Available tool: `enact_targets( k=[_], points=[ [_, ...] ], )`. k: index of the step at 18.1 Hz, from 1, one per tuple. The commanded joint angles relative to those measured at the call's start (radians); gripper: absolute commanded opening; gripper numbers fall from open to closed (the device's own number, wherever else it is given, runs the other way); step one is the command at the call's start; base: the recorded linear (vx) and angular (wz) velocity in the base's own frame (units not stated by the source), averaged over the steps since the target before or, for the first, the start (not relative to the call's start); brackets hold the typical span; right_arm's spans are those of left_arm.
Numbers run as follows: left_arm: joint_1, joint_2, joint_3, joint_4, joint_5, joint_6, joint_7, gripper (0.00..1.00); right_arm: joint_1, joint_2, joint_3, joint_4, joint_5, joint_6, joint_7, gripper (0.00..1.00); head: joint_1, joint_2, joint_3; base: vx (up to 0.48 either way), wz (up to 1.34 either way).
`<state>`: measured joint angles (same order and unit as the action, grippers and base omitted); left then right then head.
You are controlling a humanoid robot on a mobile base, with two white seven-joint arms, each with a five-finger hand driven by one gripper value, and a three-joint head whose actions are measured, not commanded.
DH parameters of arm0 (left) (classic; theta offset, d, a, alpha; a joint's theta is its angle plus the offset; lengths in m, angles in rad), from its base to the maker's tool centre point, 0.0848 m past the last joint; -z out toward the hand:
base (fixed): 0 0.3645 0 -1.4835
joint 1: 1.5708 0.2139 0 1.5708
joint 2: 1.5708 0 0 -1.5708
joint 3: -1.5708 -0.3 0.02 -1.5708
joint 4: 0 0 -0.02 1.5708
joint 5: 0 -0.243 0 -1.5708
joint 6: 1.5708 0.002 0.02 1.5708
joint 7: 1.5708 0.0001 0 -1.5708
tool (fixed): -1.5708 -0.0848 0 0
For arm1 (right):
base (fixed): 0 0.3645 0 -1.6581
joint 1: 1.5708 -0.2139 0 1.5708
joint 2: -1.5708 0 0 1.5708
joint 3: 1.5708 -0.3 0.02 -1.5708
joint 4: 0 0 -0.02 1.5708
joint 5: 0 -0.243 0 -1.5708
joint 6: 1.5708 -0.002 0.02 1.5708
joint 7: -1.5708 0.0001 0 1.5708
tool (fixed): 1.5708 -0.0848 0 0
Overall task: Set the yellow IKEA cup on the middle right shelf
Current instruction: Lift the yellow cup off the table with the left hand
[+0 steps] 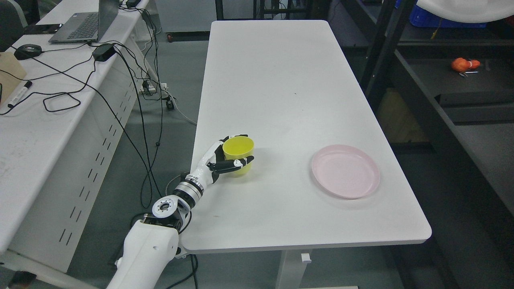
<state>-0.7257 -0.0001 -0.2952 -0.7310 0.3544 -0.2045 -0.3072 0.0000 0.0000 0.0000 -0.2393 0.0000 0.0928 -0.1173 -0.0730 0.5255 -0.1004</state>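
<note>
A yellow cup (239, 149) stands upright near the left edge of the white table (281, 88), its open mouth up. My left hand (225, 157) reaches in from the lower left and wraps around the cup, thumb across its near side and fingers behind its far side. The cup's base rests on the table or just above it; I cannot tell which. The dark shelf unit (433, 108) stands to the right of the table. My right arm does not show.
A pink plate (345, 171) lies on the table's near right part. An orange object (465, 64) sits on a shelf at the upper right. A desk (44, 120) with a laptop (86, 22), mouse and dangling cables stands at the left.
</note>
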Motion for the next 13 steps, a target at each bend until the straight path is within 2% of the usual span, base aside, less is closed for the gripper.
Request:
enact_targets(
  k=[1,4,9,13],
  points=[
    [0.029,0.018,0.016,-0.017,0.043,-0.055,0.014,0.00,0.014,-0.017,0.017,0.000,-0.025,0.001,0.001,0.99,0.0000,0.000,0.000,0.000,0.00],
    [0.130,0.018,0.080,-0.230,0.043,-0.061,0.014,0.00,0.014,-0.017,0.017,0.000,-0.025,0.001,0.001,0.99,0.0000,0.000,0.000,0.000,0.00],
    [0.373,0.018,0.090,-0.641,0.043,-0.065,0.014,0.00,0.014,-0.017,0.017,0.000,-0.025,0.001,0.001,0.99,0.0000,0.000,0.000,-0.040,-0.04],
    [0.474,0.018,0.119,-0.823,0.041,-0.073,0.014,0.00,0.014,-0.017,0.017,0.000,-0.025,0.001,0.001,1.00,0.0000,0.000,0.000,-0.080,-0.09]
  ],
)
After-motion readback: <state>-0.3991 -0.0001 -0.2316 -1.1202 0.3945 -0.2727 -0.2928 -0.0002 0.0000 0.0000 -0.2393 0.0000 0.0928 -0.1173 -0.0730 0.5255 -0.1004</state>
